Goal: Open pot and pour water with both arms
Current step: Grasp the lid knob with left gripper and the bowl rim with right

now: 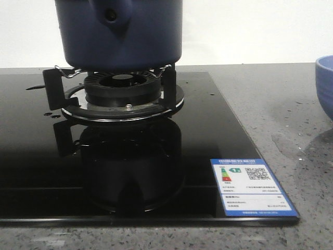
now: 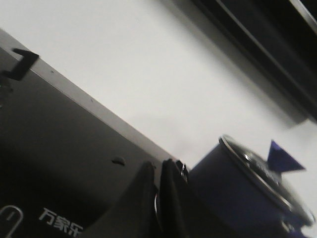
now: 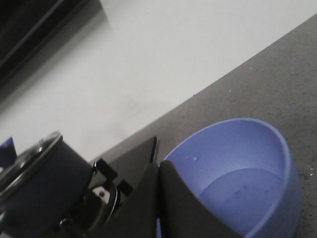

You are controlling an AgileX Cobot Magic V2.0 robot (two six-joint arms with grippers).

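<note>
The dark navy pot (image 1: 119,36) stands on the gas burner (image 1: 122,88), its handle stub with a small hole (image 1: 112,14) facing me. Its top is cut off in the front view. In the left wrist view the pot (image 2: 233,193) carries a lid with a metal rim (image 2: 257,168). My left gripper (image 2: 158,166) is shut and empty, beside the pot and apart from it. My right gripper (image 3: 158,166) is shut and empty, between the pot (image 3: 34,188) and a lighter blue bowl (image 3: 237,178). Neither gripper shows in the front view.
The burner sits on a black glass cooktop (image 1: 31,156) with a blue-and-white label sticker (image 1: 252,187) at its front right corner. The blue bowl (image 1: 325,86) stands on the grey counter (image 1: 281,114) to the right and holds some water. A white wall lies behind.
</note>
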